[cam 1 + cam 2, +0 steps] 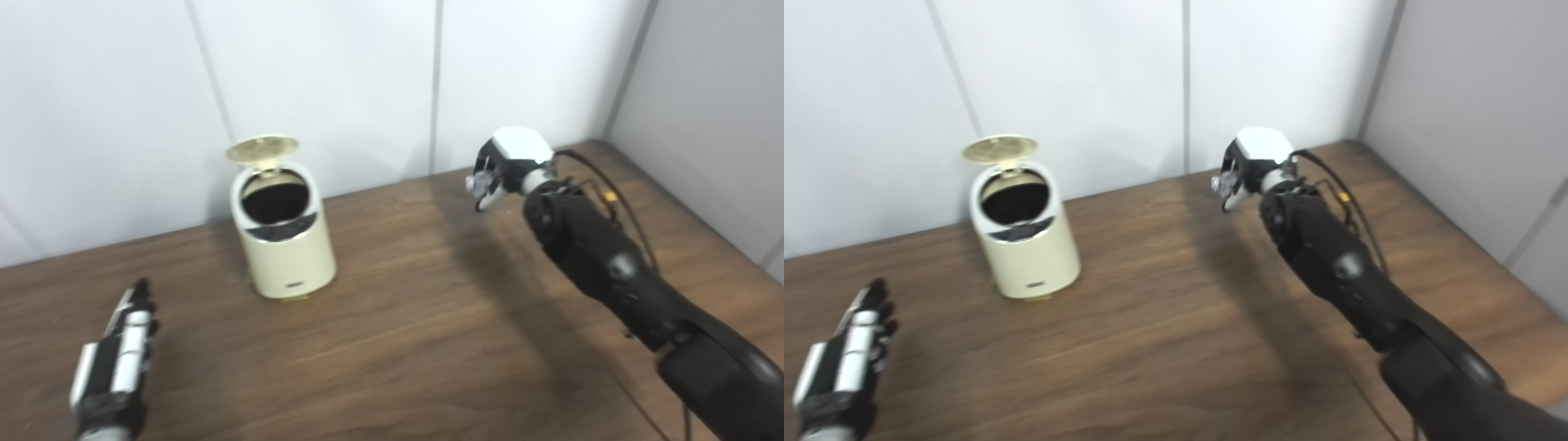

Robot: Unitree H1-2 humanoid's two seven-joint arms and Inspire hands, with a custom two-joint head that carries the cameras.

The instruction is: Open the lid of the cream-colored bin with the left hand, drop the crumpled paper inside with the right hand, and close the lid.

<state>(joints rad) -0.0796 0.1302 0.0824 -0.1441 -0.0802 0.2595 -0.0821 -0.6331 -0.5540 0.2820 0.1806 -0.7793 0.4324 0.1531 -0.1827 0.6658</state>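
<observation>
Bin (285, 245) stands lid (262, 148) up; right hand (505, 162) clamps paper (481, 181) aloft, left hand (116, 361) fingers straight, empty.

White panelled walls (343, 79), wooden table (392, 343)

The cream-colored bin (283, 245) stands on the counter (404, 318) with its lid (262, 149) tipped up. My right hand (505, 164) holds the crumpled paper (480, 182) aloft, well right of it; my left hand (119, 361) hovers above the counter, fingers apart.
</observation>
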